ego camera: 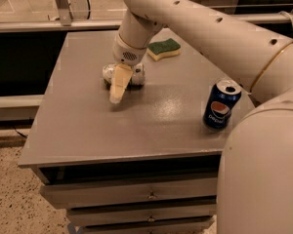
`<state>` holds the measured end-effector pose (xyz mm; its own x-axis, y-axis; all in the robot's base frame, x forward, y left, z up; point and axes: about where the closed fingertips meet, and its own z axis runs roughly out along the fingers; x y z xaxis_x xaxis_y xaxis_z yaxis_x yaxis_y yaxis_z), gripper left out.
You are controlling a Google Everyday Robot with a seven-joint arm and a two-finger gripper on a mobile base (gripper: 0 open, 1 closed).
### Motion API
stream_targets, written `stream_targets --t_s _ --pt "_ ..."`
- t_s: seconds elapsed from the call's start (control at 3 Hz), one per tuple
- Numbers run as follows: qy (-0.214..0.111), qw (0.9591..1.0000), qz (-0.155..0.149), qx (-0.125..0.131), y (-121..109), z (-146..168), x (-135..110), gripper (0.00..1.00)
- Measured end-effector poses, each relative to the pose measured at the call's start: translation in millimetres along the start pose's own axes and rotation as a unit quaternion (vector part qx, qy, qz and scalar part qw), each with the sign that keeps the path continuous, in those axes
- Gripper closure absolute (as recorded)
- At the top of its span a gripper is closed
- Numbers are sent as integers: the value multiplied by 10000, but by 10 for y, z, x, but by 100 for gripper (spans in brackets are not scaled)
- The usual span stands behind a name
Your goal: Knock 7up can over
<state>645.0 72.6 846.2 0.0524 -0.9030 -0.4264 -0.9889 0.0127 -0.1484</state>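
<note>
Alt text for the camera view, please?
The gripper hangs low over the grey table, right over the 7up can, which seems to lie on its side. A blue Pepsi can stands at right; a green sponge lies behind.
</note>
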Motion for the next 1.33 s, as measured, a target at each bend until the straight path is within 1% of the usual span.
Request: stream_targets --t_s 0.33,0.67,1.0,1.33 --pt "-676 9976 114 56 -33 -47 -19 0" --pt "-2028 9761 646 448 -276 -490 249 0" --pt "-2632 9574 887 796 -439 -905 472 0" --pt "-2884 9460 978 1111 -526 -1293 652 0"
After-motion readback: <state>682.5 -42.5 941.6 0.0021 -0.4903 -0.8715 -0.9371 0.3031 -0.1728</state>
